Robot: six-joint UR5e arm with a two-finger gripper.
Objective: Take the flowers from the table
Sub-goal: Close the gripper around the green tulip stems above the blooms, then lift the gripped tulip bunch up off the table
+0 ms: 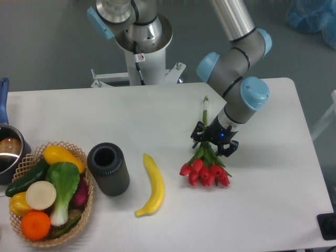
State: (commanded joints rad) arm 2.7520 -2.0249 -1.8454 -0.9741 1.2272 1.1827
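The flowers (206, 173) lie on the white table (157, 115) right of centre. Their red tulip buds point toward the front and the thin green stems (206, 107) run toward the back. My gripper (213, 141) is down over the bunch where the stems meet the leaves. One black finger (197, 134) shows on the left of the stems and the other on the right, so the jaws stand apart and straddle the bunch. The stems under the wrist are hidden.
A yellow banana (152, 185) lies left of the flowers. A dark cylindrical cup (108, 169) stands further left. A wicker basket (79, 157) of vegetables and fruit sits at the front left, with a pot (7, 152) behind it. The robot base (142, 47) is at the back.
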